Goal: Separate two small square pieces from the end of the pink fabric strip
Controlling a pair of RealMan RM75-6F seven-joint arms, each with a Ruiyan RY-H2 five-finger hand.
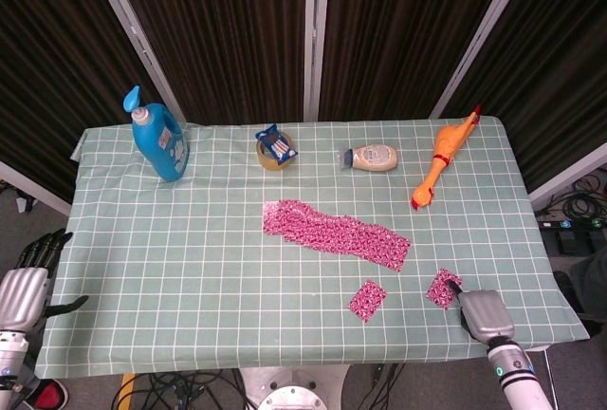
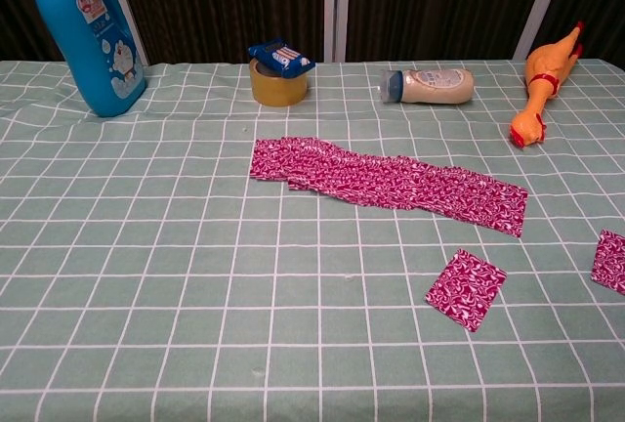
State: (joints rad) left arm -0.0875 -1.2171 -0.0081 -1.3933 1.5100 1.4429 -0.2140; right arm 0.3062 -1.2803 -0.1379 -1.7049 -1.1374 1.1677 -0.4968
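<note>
Two small squares already off the pink fabric strip (image 1: 336, 232), which lies flat across the middle of the surface (image 1: 190, 258), running from far left to near right. First square (image 1: 367, 300) flat and alone, near of the strip's right end, well clear of it. Second square (image 1: 443, 288) further right, close to the near right edge, pressed flat under a fingertip of the right hand (image 1: 482, 314), apparently to slide it clear of the strip. Hand itself out of the chest view; only the square's edge visible there. Left hand (image 1: 27, 282) off the surface at the near left, fingers spread, holding nothing.

Along the far side, out of the way: blue detergent bottle (image 1: 158, 136), tape roll (image 1: 275, 153) with a small blue packet on top, lying mayonnaise bottle (image 1: 374, 157), rubber chicken (image 1: 441, 158). Nothing between the strip and the squares.
</note>
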